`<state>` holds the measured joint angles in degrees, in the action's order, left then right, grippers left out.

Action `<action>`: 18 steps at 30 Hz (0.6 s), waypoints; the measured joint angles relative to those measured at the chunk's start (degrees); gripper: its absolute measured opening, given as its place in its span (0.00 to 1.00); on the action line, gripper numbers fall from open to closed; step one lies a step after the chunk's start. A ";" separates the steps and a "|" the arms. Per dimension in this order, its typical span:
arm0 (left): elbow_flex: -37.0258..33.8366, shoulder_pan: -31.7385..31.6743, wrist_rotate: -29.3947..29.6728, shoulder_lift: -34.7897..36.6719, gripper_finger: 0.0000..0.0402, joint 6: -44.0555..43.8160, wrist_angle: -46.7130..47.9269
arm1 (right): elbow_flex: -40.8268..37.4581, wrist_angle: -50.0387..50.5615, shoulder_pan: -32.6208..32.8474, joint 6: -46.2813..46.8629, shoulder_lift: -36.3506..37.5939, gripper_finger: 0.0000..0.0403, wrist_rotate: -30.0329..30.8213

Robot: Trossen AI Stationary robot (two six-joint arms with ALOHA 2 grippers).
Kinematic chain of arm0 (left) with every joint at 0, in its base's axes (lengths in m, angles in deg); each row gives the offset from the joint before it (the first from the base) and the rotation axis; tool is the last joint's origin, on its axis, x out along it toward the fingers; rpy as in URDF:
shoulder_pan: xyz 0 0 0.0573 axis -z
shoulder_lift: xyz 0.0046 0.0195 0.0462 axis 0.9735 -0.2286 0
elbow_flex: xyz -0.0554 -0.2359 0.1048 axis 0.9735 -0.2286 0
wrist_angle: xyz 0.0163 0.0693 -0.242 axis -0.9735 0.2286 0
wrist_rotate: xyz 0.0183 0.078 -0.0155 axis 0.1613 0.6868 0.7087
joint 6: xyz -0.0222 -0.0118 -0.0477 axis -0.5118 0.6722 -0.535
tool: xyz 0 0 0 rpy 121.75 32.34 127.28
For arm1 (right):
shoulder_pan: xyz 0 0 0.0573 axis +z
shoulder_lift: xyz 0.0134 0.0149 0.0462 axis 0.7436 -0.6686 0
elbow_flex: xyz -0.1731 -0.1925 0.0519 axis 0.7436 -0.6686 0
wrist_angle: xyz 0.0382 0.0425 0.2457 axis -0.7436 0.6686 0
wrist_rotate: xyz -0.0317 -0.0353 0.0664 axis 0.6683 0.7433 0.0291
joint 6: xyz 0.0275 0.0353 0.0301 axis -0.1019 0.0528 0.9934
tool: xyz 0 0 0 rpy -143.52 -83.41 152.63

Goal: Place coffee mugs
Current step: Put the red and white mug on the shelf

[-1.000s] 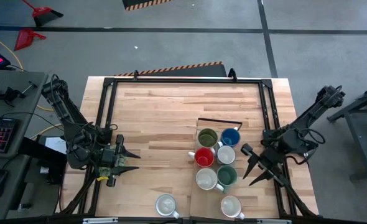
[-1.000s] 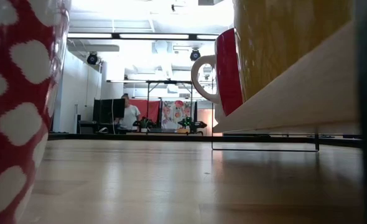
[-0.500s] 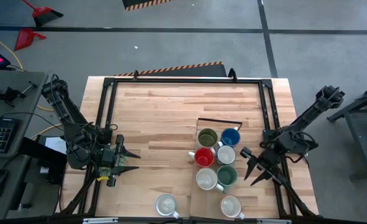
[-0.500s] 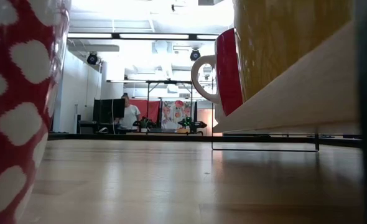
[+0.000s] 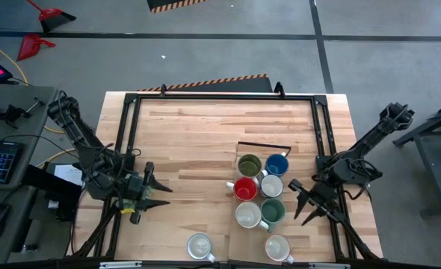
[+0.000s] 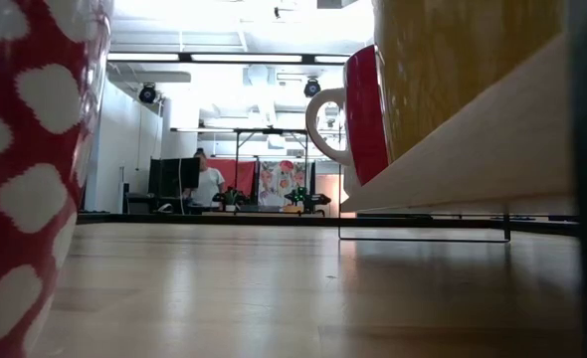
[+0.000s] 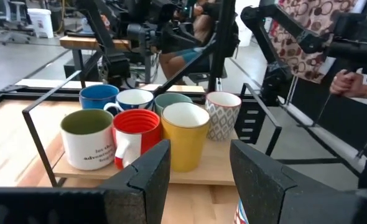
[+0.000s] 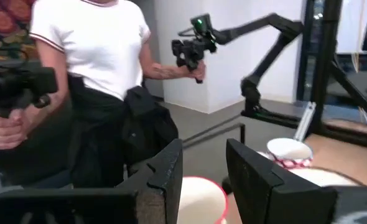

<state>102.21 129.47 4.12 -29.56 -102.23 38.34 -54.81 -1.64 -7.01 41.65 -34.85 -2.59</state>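
loose mug: one small round red-and-white patterned ceramic mug stands off the tray near the table's front edge, toward the left.
placed mugs: seven already clustered on the low wooden tray with the thin black wire frame, right of centre; olive green mug, blue mug, red mug, a white one, teal green mug, a yellow one with a white inside, a patterned white one.
right pincer: right pincer hovers just beside the tray's right edge, fingers spread apart, nothing between them.
left pincer: left pincer sits at the table's left side, fingers also parted and empty, aimed across at the tray, well apart from it.
key relation: the patterned white mug at the tray's front end lies forward of the right pincer and slightly inboard, near it; that arm looks the closer one by a clear margin.
loose mug: sits forward and to the right of the left pincer, so that arm has the shorter path to it.
handles: the high view shows the loose mug's handle pointing right and toward the front edge.
judgement: a short swing toward the front edge should set up the left pincer's grasp.
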 joint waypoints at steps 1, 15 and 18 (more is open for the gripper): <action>0.00 -0.34 -0.54 0.00 0.38 0.00 -0.01 | -0.02 0.36 -0.06 0.08 -0.06 0.27 0.09; 0.00 -1.73 -4.04 0.00 0.38 -1.94 -0.44 | -18.47 -27.72 0.38 1.69 -0.87 0.27 0.76; 0.00 -1.73 -3.82 0.00 0.38 -1.92 -0.46 | -19.09 -28.18 0.38 1.67 -0.71 0.27 0.74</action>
<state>102.21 127.74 0.31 -29.56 -104.15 37.87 -73.90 -29.82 -6.63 43.32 -35.56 -1.85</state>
